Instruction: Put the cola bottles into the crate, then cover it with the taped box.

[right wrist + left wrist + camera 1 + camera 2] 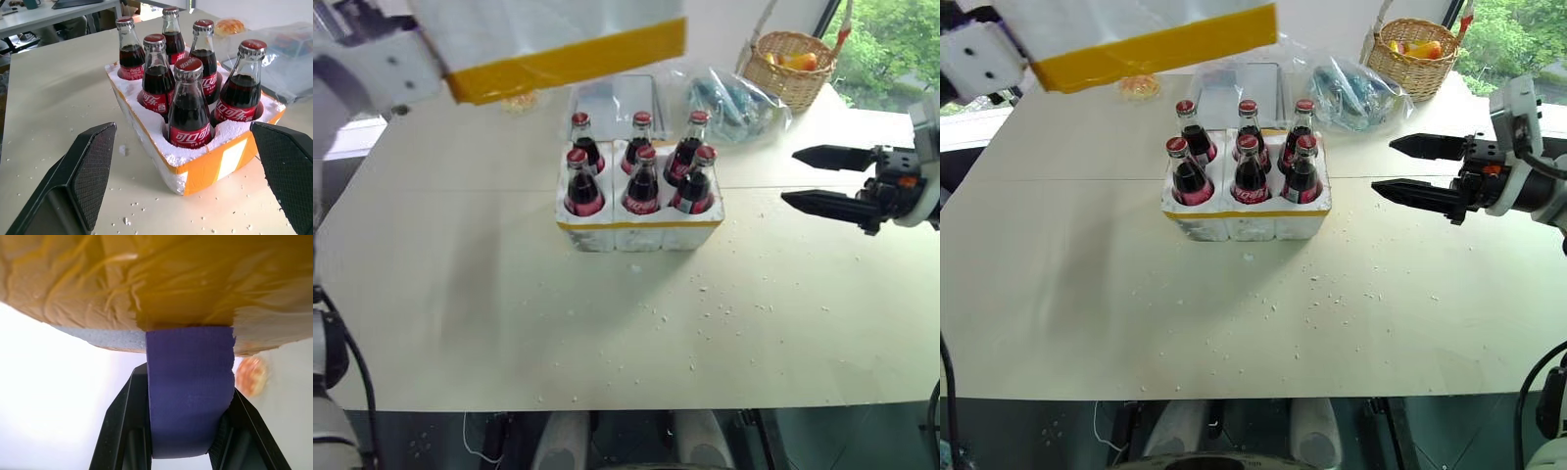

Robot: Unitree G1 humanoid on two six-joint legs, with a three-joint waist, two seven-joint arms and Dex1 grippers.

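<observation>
Left gripper (188, 450): closed on a purple strap (190, 391) fixed to the taped box (548, 44); gripping the strap is likely the only way two thin fingers can carry so wide a box.
Taped box: hangs in the air at the far left of the table (460, 294), above and to the left of the crate (641, 223), not yet over it; its yellow tape band faces the camera.
Right gripper (815, 179): fingers spread wide and empty, level, pointing at the crate from its right, well apart from it; probably parked there to leave room for the box or to steady the crate.
Cola bottles (643, 176): six upright, one in each well, two rows of three, so the first half of the task looks done.
Crate: sits mid-table, open top free for the cover.
Behind the crate: clear plastic tray (612, 98), plastic bag (734, 98), wicker basket (793, 64).
Foam crumbs (715, 304): scattered in front of the crate.
Next, as I judge: bring the box squarely over the bottle caps, then lower.
</observation>
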